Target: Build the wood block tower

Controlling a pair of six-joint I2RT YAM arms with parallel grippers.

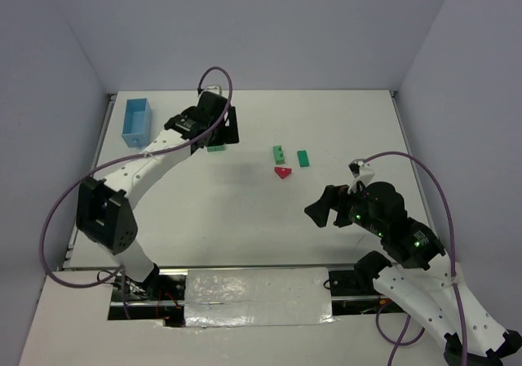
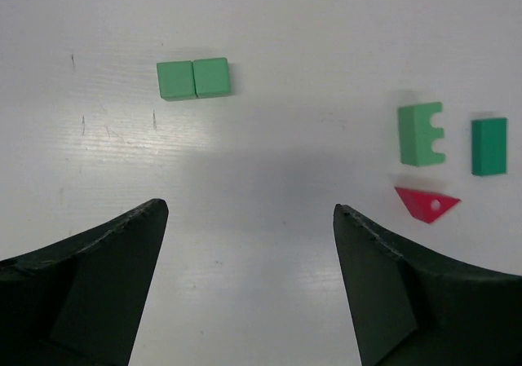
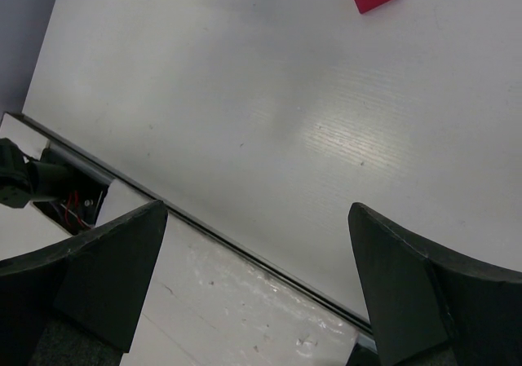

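Red roof piece [image 2: 426, 204] bears a pale spot, perhaps a hole.

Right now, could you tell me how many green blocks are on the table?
4. The cube pair sits touching, left of the rest; the notched block and the darker oblong block lie side by side beyond the red wedge. Others could be hidden.

Green cube pair [image 2: 194, 79] touching; notched block [image 2: 421, 134], dark-green block [image 2: 488, 146], red wedge [image 2: 426, 204] separate, unstacked.
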